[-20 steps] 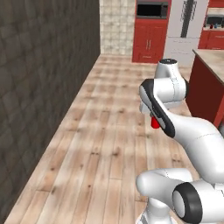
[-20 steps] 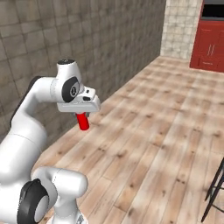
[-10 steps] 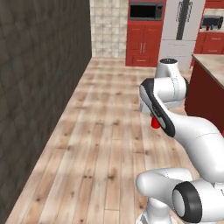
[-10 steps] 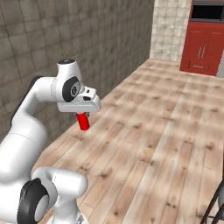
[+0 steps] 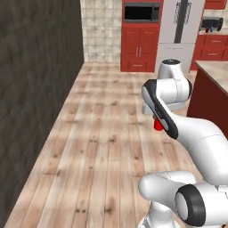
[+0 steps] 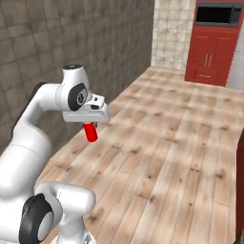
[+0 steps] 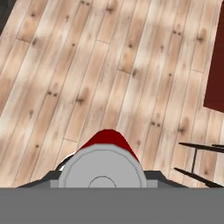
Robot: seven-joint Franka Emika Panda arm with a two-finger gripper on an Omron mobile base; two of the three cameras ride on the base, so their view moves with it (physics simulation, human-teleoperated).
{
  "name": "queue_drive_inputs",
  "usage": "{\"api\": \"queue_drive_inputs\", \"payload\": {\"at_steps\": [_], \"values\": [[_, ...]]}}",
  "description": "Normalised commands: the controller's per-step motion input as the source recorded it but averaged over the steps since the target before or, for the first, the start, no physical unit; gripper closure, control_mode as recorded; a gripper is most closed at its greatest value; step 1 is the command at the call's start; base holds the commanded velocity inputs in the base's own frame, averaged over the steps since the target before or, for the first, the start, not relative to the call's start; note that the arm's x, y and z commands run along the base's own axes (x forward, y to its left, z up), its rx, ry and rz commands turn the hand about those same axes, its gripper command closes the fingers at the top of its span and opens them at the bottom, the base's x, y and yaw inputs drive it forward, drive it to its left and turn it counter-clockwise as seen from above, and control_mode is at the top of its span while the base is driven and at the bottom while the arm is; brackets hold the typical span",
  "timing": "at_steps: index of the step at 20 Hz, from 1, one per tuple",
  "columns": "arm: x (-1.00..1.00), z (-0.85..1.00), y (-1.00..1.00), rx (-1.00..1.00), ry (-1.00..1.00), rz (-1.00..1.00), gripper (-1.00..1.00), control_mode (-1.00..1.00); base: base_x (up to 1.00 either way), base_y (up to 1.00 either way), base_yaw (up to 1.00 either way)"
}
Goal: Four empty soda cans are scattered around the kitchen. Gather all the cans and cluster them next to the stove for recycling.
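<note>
Status: I have one red can (image 6: 90,132) clamped in my gripper (image 6: 90,127), jaws closed tight on its upper part, can hanging upright below the hand, well above the wood floor (image 6: 171,143). In the hand view the can's silver top (image 7: 103,169) sits at 6 o'clock with a red sliver of its body behind it. In the left base view the same can shows as a small red patch at 3 o'clock of centre, just under my wrist.

Progress, as judged: this is a carry leg, mid-transit. Can is lifted but not delivered; no stove in sight from here, so drop-off spot can't be confirmed. Can't tell how many of the four cans are already by the stove, nor where the others are. At least this one is left to place.

Surroundings: dark tiled wall (image 5: 35,89) runs along 9 o'clock in the left base view. Red cabinets (image 5: 140,46) w/ a black microwave (image 5: 141,12) above stand at 12, a grey fridge (image 5: 182,22) at 1, a red-sided counter (image 5: 209,95) close by at 3. Thin black legs, prob. a stool (image 7: 199,159), show at 4 o'clock in the hand view.

Obstructions: floor lane ahead looks open. Counter corner and the stool are the close items on my right; wall on my left.
</note>
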Motion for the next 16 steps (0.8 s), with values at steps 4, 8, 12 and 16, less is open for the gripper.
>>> {"api": "queue_drive_inputs", "payload": {"at_steps": [4, 8, 12, 16], "values": [[0.00, 0.00, 0.00, 0.00, 0.00, 0.00, 1.00, 1.00, 0.92, 0.00, -0.12], [0.00, 0.00, 0.00, 0.00, 0.00, 0.00, 1.00, 1.00, 0.97, 0.00, -0.12], [0.00, 0.00, 0.00, 0.00, 0.00, 0.00, 1.00, 1.00, 0.99, 0.02, -0.12], [0.00, 0.00, 0.00, 0.00, 0.00, 0.00, 1.00, 1.00, 1.00, 0.17, -0.10]]}}
